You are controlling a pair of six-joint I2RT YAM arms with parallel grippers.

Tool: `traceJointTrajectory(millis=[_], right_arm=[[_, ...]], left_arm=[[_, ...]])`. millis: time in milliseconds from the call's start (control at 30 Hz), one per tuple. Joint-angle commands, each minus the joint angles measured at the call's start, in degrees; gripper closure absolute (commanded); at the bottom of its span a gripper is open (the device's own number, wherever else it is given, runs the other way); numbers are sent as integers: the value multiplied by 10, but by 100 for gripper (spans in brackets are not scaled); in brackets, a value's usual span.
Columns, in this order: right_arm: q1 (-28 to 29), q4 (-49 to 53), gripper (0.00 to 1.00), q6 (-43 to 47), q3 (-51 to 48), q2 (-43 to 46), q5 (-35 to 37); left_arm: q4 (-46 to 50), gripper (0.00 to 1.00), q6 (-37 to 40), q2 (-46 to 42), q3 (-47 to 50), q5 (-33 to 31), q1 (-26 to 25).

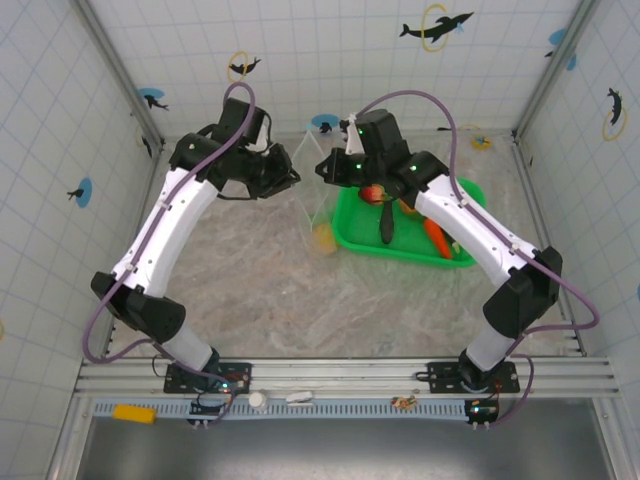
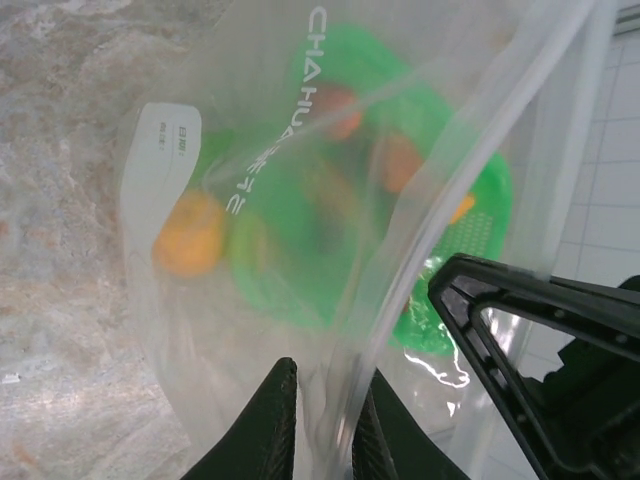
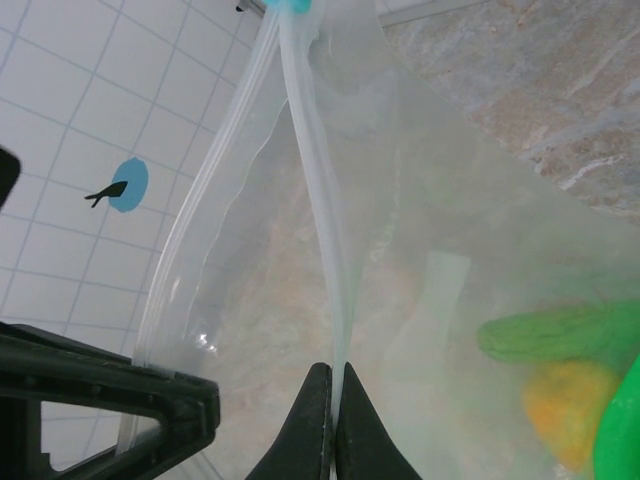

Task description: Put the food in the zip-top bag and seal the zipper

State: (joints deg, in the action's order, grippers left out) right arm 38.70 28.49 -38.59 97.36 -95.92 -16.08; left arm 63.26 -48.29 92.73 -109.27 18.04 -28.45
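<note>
Between the arms, beside the green basket (image 1: 352,238), the zip-top bag (image 1: 316,200) is held up with right claw (image 3: 333,376) pinched on its mouth edge and left claw still slightly open around it, so the orange citrus (image 2: 188,232) looks bagged, but strawberry (image 1: 372,193), eggplant (image 1: 386,224) and carrot (image 1: 436,236) are left and the zipper (image 3: 306,150) isn't sealed yet.

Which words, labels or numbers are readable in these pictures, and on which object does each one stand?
"CHAHU...": white letters printed on the clear zip-top bag, left wrist view; the letters after these are too blurred to read.
Small print on the bag's white patch: too blurred to read.
I find no other readable text.
</note>
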Motion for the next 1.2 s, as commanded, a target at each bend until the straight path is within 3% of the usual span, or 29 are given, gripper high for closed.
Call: traceJointTrajectory(millis=[0,133,333,567,733,867,1033,1167], right_arm=[[-4,-20,100,-4,-12,25,6],[-8,-25,100,-7,-19,27,4],[-17,-39,100,-18,-32,30,-9],[-17,-56,98,-42,-22,18,-35],[-14,-51,98,-48,-2,1,-48],[-15,-32,97,-35,-10,-2,-42],[-17,-19,92,-7,-65,20,-6],[-18,-2,80,17,-84,32,21]], left_arm=[[-7,85,-8,-8,0,-11,-2],[-15,100,-7,-11,11,-11,-2],[-17,100,3,-12,0,-32,-2],[96,100,58,41,-143,-91,0],[97,100,63,23,-147,-101,20],[67,100,63,8,-83,-70,19],[-47,100,45,-44,70,-33,19],[-109,100,24,-59,134,-3,18]])
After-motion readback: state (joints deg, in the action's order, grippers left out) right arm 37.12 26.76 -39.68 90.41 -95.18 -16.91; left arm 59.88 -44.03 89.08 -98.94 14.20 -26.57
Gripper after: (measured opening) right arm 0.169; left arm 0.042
